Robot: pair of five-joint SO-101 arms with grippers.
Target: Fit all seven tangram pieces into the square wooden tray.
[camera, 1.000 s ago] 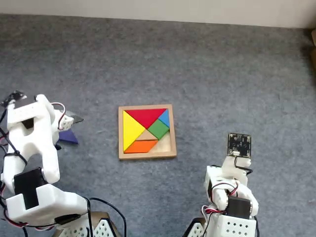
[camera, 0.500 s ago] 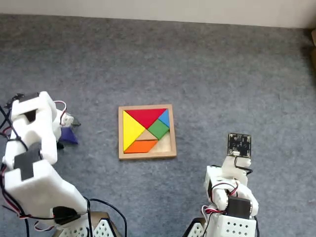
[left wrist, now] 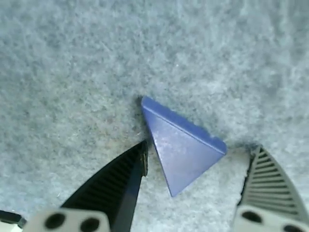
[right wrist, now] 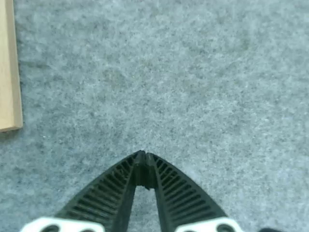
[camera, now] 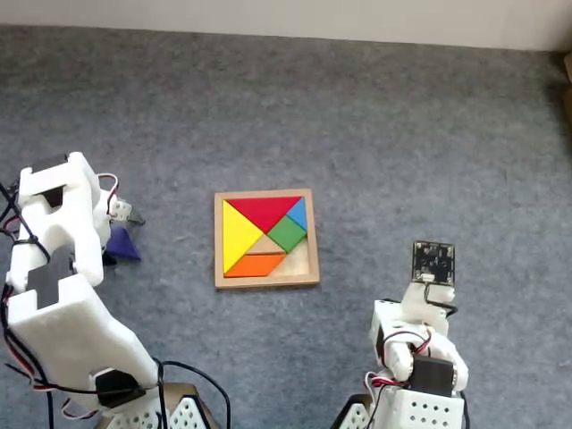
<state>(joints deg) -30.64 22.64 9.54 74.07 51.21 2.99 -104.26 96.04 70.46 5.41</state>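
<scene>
The square wooden tray (camera: 311,234) lies mid-carpet holding a yellow triangle (camera: 237,234), a red triangle (camera: 264,212), a blue triangle (camera: 298,214), a green square (camera: 287,233) and an orange parallelogram (camera: 256,264); its lower right corner shows bare wood. A purple-blue triangle (left wrist: 181,146) lies flat on the carpet left of the tray (right wrist: 8,72), also seen as the purple-blue triangle (camera: 123,245). My left gripper (left wrist: 200,154) is open, low over the carpet, one finger on each side of that triangle without clamping it. My right gripper (right wrist: 145,160) is shut on nothing, over bare carpet right of the tray.
Grey carpet (camera: 402,134) covers the table. The right arm (camera: 420,357) sits folded near the front edge. A pale wall strip (camera: 286,18) runs along the far side, and a brown object (camera: 567,80) shows at the right edge.
The left arm has lowered over the purple-blue triangle, hiding slightly less of it in the high view. The right arm and the tray have not moved.
</scene>
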